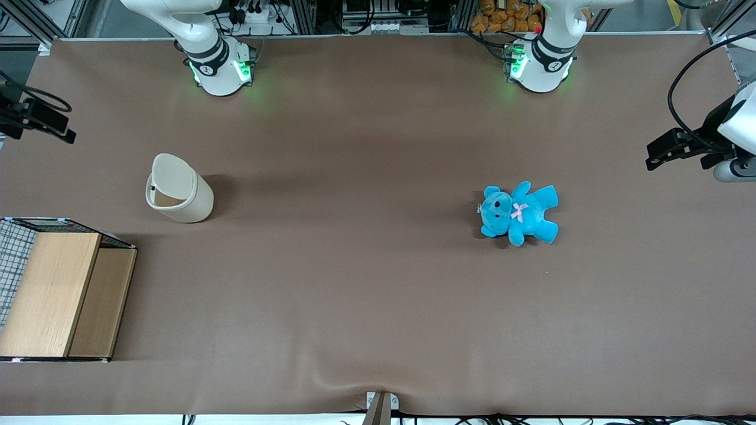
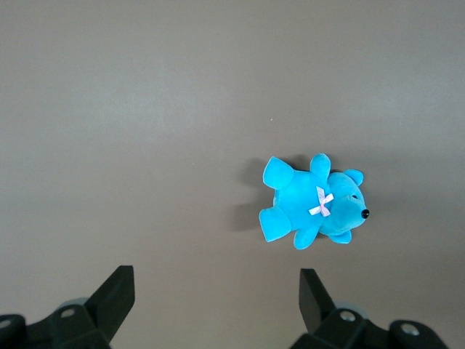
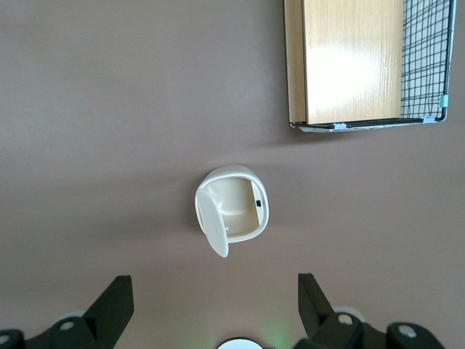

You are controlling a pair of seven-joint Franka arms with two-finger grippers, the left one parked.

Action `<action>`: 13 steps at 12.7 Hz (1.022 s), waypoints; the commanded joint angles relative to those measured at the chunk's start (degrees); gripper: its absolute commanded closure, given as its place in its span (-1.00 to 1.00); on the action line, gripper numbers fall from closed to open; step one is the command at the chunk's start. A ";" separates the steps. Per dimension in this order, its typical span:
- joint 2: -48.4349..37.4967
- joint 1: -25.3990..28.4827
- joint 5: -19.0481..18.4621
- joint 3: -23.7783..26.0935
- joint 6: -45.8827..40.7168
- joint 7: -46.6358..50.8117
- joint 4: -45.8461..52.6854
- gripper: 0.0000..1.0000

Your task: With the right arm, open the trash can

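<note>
The cream-white trash can (image 1: 188, 203) stands on the brown table toward the working arm's end. Its hinged lid (image 1: 172, 174) is raised and the inside shows. In the right wrist view the trash can (image 3: 243, 207) is seen from above, with its lid (image 3: 211, 225) swung up on edge. My right gripper (image 3: 214, 294) is open and empty, high above the table and well apart from the can. In the front view the right gripper (image 1: 50, 123) hangs at the working arm's end, a little farther from the camera than the can.
A wood-and-wire-mesh box (image 1: 53, 289) sits nearer the front camera than the trash can; it also shows in the right wrist view (image 3: 356, 62). A blue teddy bear (image 1: 520, 212) lies toward the parked arm's end, also in the left wrist view (image 2: 312, 203).
</note>
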 commanded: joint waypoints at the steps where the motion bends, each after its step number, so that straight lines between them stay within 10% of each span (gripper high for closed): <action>1: 0.18 0.61 0.30 -0.28 -1.25 1.21 2.32 -1.00; 13: 0.09 0.79 -0.14 -0.46 -0.72 1.30 2.32 -1.00</action>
